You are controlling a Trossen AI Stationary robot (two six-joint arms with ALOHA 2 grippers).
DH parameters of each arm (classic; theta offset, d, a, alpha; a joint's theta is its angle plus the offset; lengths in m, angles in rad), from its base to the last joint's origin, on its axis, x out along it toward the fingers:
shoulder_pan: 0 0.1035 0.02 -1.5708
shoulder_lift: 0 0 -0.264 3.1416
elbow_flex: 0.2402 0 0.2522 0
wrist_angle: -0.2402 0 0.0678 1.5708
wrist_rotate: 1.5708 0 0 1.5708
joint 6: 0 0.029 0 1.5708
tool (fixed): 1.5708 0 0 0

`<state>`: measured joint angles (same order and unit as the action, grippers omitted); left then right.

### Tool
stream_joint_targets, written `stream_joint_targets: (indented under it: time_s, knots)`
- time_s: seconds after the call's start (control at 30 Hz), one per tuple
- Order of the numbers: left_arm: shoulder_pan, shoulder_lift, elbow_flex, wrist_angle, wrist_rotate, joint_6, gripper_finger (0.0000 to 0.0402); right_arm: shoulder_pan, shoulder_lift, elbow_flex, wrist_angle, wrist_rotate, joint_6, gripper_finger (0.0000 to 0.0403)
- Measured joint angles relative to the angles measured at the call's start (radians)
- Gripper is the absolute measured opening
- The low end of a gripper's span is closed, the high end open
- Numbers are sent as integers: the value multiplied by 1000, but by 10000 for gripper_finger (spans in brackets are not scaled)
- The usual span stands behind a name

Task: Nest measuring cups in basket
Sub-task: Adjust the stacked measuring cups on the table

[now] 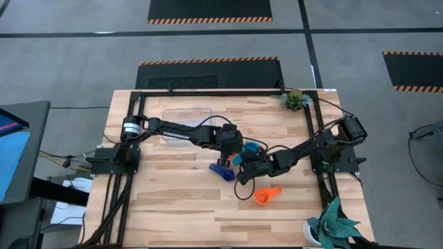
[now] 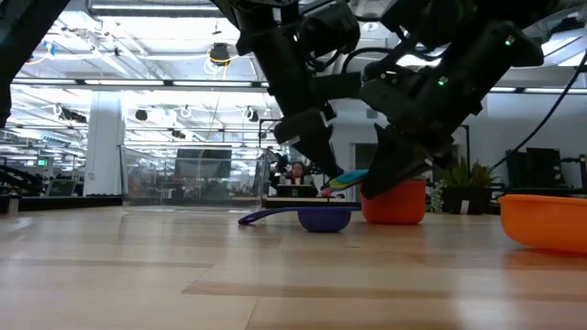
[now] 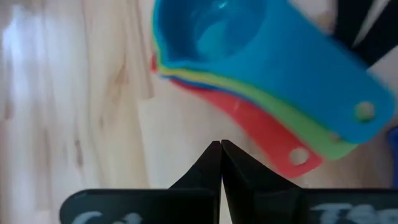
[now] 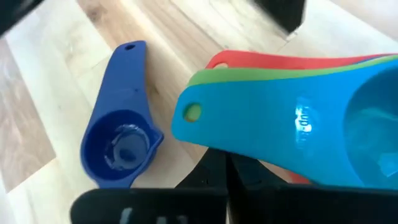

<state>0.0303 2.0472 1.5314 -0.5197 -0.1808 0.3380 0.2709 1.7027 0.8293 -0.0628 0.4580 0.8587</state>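
Note:
A stack of nested measuring cups (image 1: 251,147), light blue on top, then green, yellow and red, stands on the table at its middle; the red bottom cup (image 2: 394,203) rests on the wood, and the handles (image 2: 344,179) jut out level. A dark blue cup (image 1: 221,171) lies alone beside it, an orange cup (image 1: 266,196) nearer the near edge. The clear basket (image 1: 181,117) sits under the left arm. My left gripper (image 3: 220,144) is shut, just off the red handle (image 3: 292,152). My right gripper (image 4: 221,157) is shut at the handles' free ends. My right gripper's shut fingers (image 4: 211,177) reach level under the free ends of the stacked handles (image 4: 193,112). The light blue handle hides the fingertips, so I cannot tell whether they touch. The stack stays on the table.
The dark blue cup (image 4: 121,146) lies close to the right gripper's side. The orange cup (image 2: 546,220) stands upright. Small plants stand at the far right corner (image 1: 295,99) and the near right corner (image 1: 332,225). Open wood lies toward the near left.

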Motion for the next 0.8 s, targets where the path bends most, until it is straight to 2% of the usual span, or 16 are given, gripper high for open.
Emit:
stream_joint_targets:
  time_s: [0.17, 0.33, 0.47, 0.6, 0.8]
  knots:
    - [-3, 0, 0, 10, 42, -25, 0, -10, 0, 0, 0, 1, -3, 7]
    - [-7, -5, 0, -12, -79, 3, 0, -2, 0, 0, 1, 13, 4, 5]
    - [12, 14, 1, -34, -29, 8, 0, 14, 0, 0, 2, 14, 6, 6]
    - [16, 38, -1, -22, -25, 8, 0, 26, 0, 0, 5, 15, 9, 5]
    - [14, 35, 0, 26, 69, -2, 0, 20, 0, 0, 4, 43, 16, 4]
